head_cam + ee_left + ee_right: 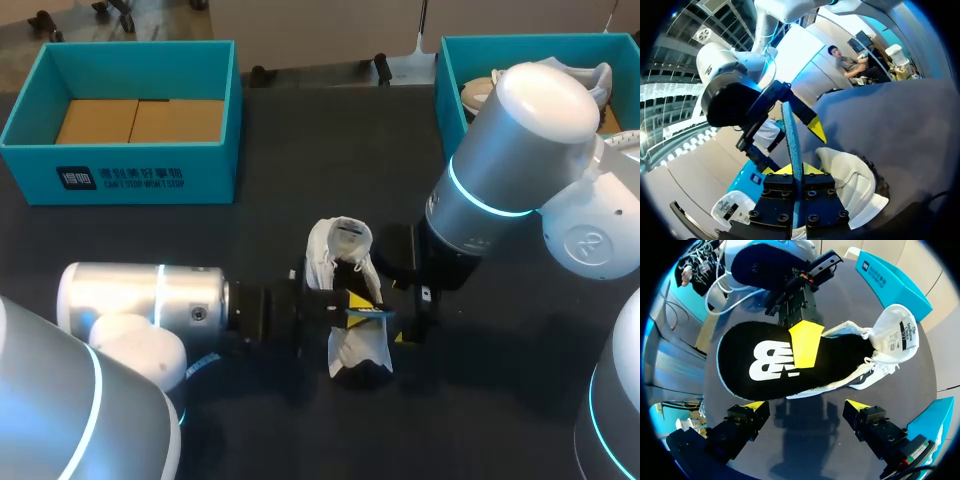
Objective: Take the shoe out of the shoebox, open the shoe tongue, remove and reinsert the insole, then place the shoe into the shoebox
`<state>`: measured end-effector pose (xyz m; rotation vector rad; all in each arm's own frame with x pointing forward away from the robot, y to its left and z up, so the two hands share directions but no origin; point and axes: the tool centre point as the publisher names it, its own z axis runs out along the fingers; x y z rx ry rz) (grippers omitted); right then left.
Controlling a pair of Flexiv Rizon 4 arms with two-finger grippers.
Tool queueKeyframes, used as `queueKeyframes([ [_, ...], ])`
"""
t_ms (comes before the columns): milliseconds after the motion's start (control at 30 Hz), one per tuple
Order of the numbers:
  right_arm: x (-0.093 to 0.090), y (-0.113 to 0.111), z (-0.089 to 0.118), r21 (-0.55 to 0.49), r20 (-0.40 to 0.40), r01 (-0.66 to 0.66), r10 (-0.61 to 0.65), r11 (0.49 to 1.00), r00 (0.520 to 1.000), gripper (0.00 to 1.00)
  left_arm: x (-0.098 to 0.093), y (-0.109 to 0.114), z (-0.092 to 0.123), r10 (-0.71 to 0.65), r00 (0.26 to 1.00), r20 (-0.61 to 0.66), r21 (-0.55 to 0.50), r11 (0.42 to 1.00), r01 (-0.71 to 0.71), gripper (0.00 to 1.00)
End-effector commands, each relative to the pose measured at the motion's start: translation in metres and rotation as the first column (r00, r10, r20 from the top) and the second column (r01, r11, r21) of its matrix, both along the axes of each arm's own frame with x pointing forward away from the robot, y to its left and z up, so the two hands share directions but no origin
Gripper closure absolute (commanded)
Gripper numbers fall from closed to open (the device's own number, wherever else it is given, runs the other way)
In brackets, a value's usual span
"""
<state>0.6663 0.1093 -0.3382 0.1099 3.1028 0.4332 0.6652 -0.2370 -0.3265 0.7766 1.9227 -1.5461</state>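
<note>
A white shoe [343,262] lies on the dark table with its tongue [890,337] pulled up; it also shows beside my left gripper [852,185] and ahead of my right gripper. My left gripper [358,305] [792,171] is shut on the insole [372,314], holding it above the shoe. The insole is edge-on as a thin blue strip [792,140] in the left wrist view. In the right wrist view it is a black face with a white logo [760,367], one yellow fingertip [805,342] of the left gripper pressed on it. My right gripper [412,325] [807,410] stands open just right of the insole, nothing between its fingers.
A teal shoebox [215,150] with brown cardboard inside stands at the back left. A second teal box [448,70] at the back right holds white items, partly hidden by my right arm.
</note>
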Motion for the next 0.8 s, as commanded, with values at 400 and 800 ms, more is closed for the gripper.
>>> queueKeyframes([
  [400, -0.001, 0.001, -0.001, -0.003, 0.002, 0.001, -0.001, 1.0, 1.0, 0.0, 0.031, 0.001, -0.029, 0.087, 0.996, 0.014, 0.038, 0.995, -0.088, 1.0],
  [800, -0.001, 0.001, -0.001, -0.003, 0.002, 0.001, -0.001, 1.0, 1.0, 0.0, 0.02, 0.004, -0.014, 0.081, 0.997, 0.004, 0.023, 0.996, -0.081, 0.55],
])
